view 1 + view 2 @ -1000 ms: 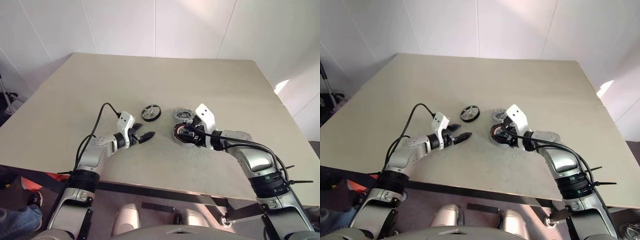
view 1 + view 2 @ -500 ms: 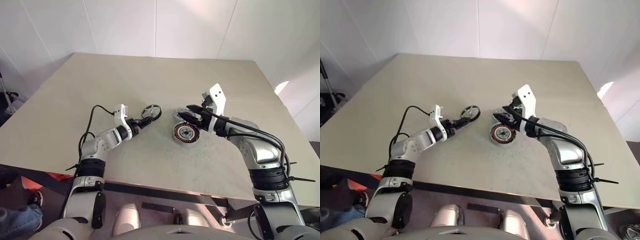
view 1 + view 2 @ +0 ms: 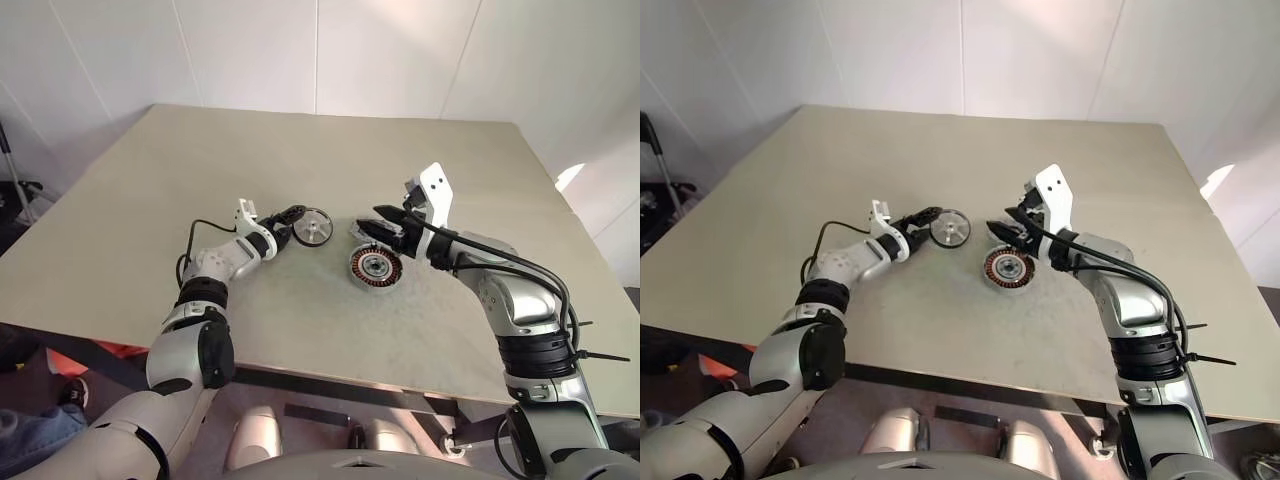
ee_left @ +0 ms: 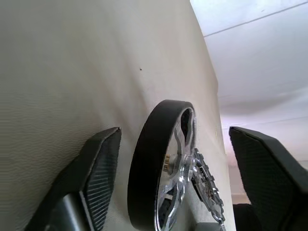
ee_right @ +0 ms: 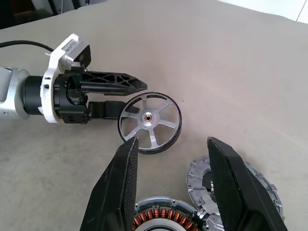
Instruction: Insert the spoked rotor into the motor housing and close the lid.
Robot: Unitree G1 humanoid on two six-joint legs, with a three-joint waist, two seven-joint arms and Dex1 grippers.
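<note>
Black-rimmed spoked rotor (image 5: pixel 150 122) lies tilted on the table (image 3: pixel 150 190); the left gripper (image 5: pixel 122 98) has reached it, fingers open astride its rim. Right gripper (image 3: pixel 380 222), open and empty, has risen above the motor housing (image 3: pixel 375 266) and lid (image 5: pixel 231 192).

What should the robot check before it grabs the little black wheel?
1. Spoked rotor between the left end effector fingers: ok.
2. Fingers closed on its rim: not ok, gaps on both sides.
3. Motor housing open, copper windings showing: ok.
4. Lid off, lying beside the housing: ok.
5. Right end effector empty, above the housing: ok.
6. Rotor flat on the table: not ok, tilted.
</note>
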